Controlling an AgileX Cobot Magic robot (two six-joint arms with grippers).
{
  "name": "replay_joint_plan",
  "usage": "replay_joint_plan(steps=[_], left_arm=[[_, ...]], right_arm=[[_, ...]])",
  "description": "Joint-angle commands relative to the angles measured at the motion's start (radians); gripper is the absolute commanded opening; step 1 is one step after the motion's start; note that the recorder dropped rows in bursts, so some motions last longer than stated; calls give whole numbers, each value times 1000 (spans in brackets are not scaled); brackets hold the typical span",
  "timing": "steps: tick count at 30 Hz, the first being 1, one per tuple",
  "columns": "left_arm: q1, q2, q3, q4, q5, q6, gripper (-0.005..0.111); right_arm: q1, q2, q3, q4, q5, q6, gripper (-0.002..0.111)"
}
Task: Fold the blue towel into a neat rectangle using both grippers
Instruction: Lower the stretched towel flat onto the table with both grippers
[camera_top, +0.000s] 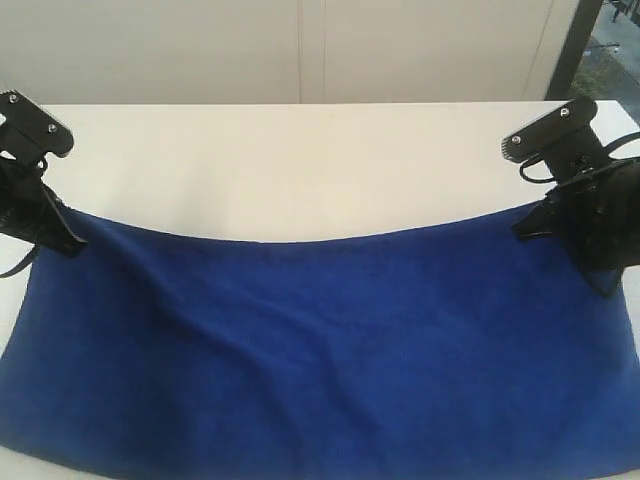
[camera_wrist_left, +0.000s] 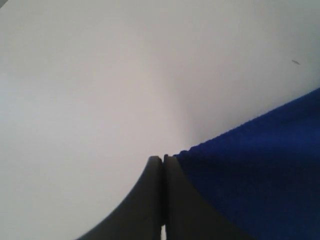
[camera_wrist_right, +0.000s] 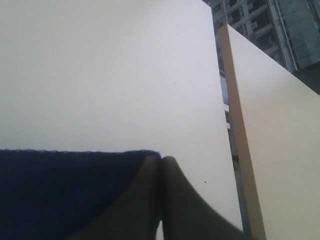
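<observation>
The blue towel hangs spread across the front of the white table, its top edge sagging in a curve between my two grippers. My left gripper is shut on the towel's upper left corner. My right gripper is shut on the upper right corner. In the left wrist view the dark fingers press together at the gripper, with towel running off one side. In the right wrist view the gripper pinches the towel corner.
The table's far edge meets a pale wall. A dark window frame stands at the back right. In the right wrist view the table edge and a cream panel run beside the gripper.
</observation>
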Motion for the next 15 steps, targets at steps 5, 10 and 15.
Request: replay_joint_plan(steps=[5, 10, 15], left_arm=[[8, 78, -45, 13, 13, 7, 0], [41, 122, -76, 3, 11, 7, 0], [74, 155, -87, -43, -14, 2, 0]], right_arm=[[-30, 96, -54, -12, 27, 29, 0], [-36, 131, -95, -12, 41, 54, 0], [-49, 173, -127, -12, 34, 72, 0]])
